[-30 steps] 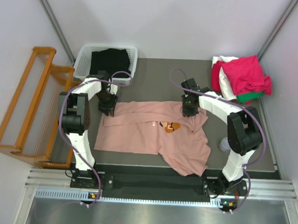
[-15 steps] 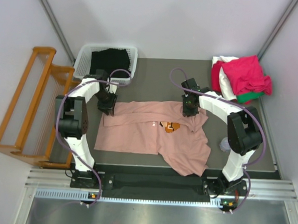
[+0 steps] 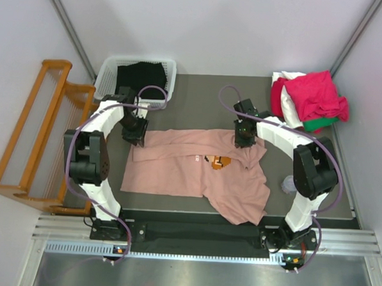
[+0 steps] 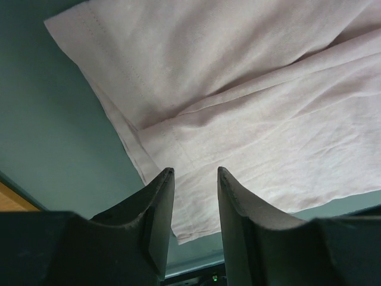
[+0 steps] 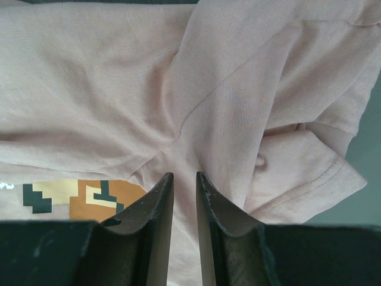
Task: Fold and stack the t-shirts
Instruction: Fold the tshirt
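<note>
Since the pink shirt (image 3: 176, 174) is limp and light, I'd pinch its hem; left claw (image 4: 191, 176) spread, right claw (image 5: 184, 179) maybe gripping, cannot tell.

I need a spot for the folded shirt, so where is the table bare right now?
Barest: the far strip of table between the white basket and the shirt pile, beyond the dusty-pink shirt. The middle is covered by that shirt, with the left tool and right tool at its far edge.
</note>
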`<move>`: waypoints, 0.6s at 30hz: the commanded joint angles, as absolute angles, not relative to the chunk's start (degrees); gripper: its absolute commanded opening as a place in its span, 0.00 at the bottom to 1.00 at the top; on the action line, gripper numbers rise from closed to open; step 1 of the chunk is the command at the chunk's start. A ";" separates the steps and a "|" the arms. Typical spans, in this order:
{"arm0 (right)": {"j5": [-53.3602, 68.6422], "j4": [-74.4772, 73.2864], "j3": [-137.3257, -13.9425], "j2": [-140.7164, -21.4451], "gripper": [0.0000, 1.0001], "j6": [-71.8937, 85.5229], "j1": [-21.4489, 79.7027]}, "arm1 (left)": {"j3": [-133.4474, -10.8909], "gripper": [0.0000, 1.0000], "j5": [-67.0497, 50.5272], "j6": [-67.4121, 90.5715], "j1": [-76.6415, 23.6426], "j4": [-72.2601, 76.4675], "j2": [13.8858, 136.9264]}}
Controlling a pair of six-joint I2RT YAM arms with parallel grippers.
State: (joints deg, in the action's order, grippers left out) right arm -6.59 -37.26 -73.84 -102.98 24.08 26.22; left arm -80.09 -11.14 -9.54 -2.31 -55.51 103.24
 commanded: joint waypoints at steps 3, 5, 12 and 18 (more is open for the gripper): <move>-7.29 -35.95 -73.39 -99.58 0.22 23.73 25.75 | -79.63 0.42 -9.23 -8.79 -1.67 -52.65 105.29; -7.29 -35.95 -73.30 -99.49 0.22 23.73 25.66 | -79.80 0.43 -8.97 -8.44 -1.50 -52.30 106.26; -6.68 -35.86 -73.74 -100.02 0.22 23.73 25.49 | -79.72 0.43 -8.18 -7.91 -1.32 -51.24 107.84; -6.77 -36.04 -73.65 -99.84 0.22 23.56 25.40 | -79.54 0.43 -8.00 -7.65 -0.70 -50.36 108.98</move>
